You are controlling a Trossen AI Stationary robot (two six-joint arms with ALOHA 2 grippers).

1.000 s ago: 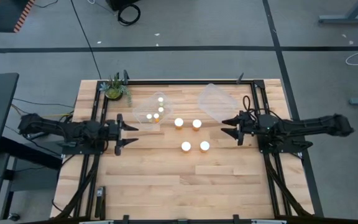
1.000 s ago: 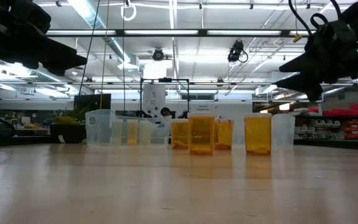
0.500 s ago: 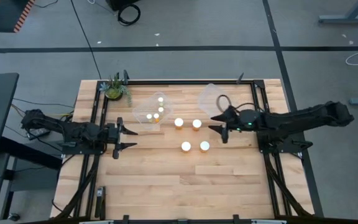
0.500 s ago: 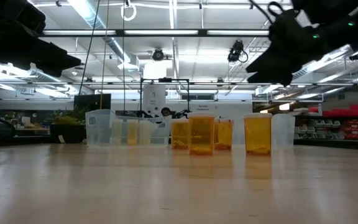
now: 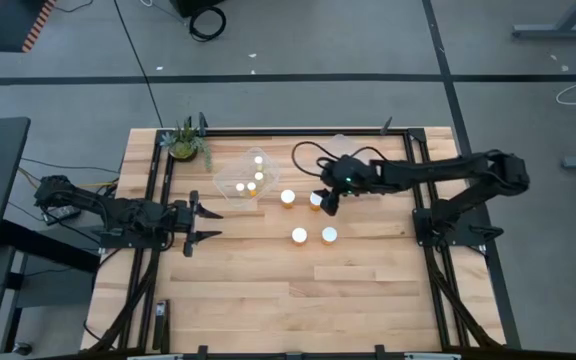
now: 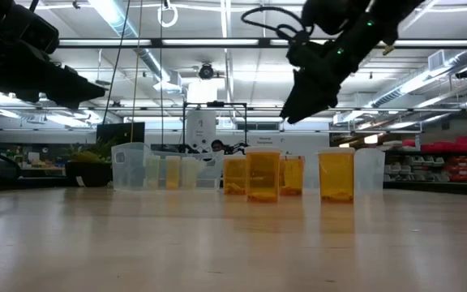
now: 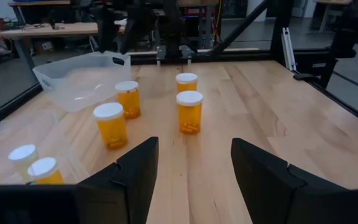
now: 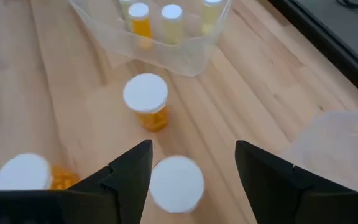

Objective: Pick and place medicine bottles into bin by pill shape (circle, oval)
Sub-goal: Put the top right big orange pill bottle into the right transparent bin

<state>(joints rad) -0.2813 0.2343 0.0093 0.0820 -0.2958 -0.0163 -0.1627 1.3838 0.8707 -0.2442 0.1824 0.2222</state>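
Observation:
Four orange bottles with white caps stand upright on the wood table (image 5: 268, 290): two farther ones (image 5: 288, 197) (image 5: 316, 199) and two nearer ones (image 5: 299, 236) (image 5: 329, 235). My right gripper (image 5: 324, 204) (image 8: 191, 177) is open and hangs above the far right bottle (image 8: 176, 184), whose cap shows between the fingers. In the low view the gripper (image 6: 290, 113) is clear above that bottle (image 6: 292, 174). My left gripper (image 5: 204, 222) (image 7: 194, 168) is open and empty above the table's left side. Several smaller bottles (image 5: 256, 170) stand in a clear bin (image 5: 230, 180).
A second clear bin (image 5: 340, 148) (image 8: 344, 143) sits at the far right, partly under my right arm. A small potted plant (image 5: 184, 143) stands at the far left corner. Black rails (image 5: 158, 190) run along the table's left and right sides. Bare wood lies near the front edge.
My right gripper has swung from the table's right side toward the left and tipped down, ending above the far right orange bottle. The bottles have not moved.

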